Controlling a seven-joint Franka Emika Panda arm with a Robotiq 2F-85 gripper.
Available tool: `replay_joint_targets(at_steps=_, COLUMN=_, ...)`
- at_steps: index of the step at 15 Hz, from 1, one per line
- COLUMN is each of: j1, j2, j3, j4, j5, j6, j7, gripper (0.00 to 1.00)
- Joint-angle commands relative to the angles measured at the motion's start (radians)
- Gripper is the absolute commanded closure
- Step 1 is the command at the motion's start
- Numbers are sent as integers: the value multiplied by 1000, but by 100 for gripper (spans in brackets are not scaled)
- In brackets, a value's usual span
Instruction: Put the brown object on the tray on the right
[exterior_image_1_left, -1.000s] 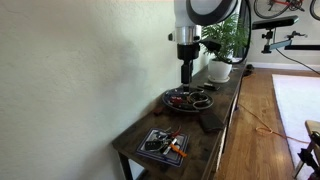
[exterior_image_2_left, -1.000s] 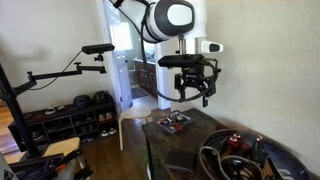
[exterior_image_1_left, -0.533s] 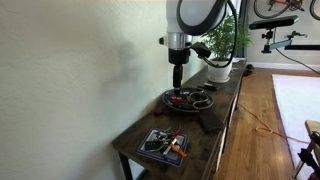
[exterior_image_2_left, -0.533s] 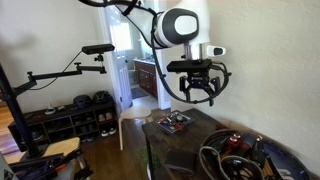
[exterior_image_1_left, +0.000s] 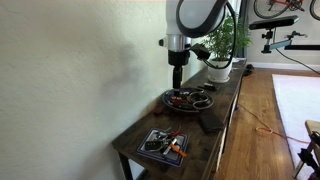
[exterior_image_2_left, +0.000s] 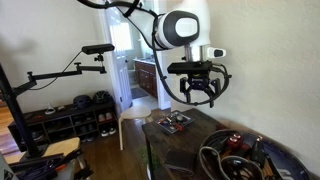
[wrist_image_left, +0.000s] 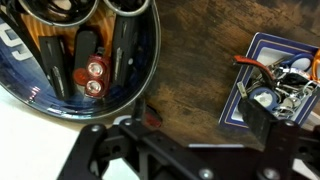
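Note:
The round dark tray lies mid-table and holds several dark tools and a red piece; it also shows in the wrist view and at the near corner of an exterior view. A brown-orange object lies on the square blue-and-white patterned tray, among other small items. That square tray also shows in both exterior views. My gripper hangs open and empty above the table, between the two trays.
A potted plant in a white pot stands at the far end of the narrow wooden table, which runs along a white wall. A camera arm on a stand and a shoe rack stand beyond the table.
Over the last second my gripper has shifted a little toward the wall and down. It has stayed still for the last half second.

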Motion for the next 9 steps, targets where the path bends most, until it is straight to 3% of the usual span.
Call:
replay_joint_targets(at_steps=1, j1=-18, j2=57, j3=13, j4=45, j5=-17, j6=47, j7=-22, gripper=0)
replay_joint_targets(at_steps=9, j1=-39, j2=214, j3=38, j4=184, j5=-56, j6=56, j7=-150, gripper=0)
